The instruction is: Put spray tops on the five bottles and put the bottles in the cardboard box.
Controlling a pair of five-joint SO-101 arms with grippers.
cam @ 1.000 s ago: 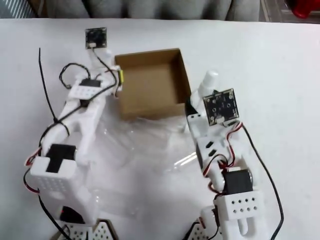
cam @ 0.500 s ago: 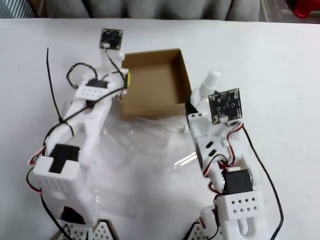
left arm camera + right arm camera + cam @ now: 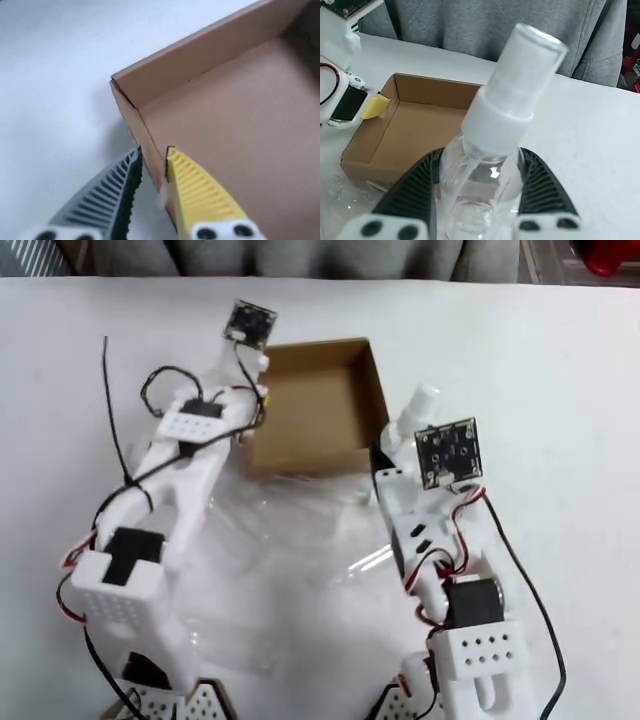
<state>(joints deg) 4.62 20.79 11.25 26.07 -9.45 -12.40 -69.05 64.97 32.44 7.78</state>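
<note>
The left gripper [image 3: 154, 152] pinches the left wall of the cardboard box [image 3: 240, 125], its grey ribbed finger outside and the yellow one inside. The right gripper [image 3: 479, 162] is clamped around a clear plastic bottle [image 3: 470, 190], just right of the box. The table [image 3: 560, 370] is smooth matte white, with grey fabric [image 3: 495, 25] beyond its far edge. The box is plain brown, square and open-topped. Crinkled clear film [image 3: 270, 530] lies on its near side. The bottle bears a white cylindrical spray top [image 3: 515, 90].
</note>
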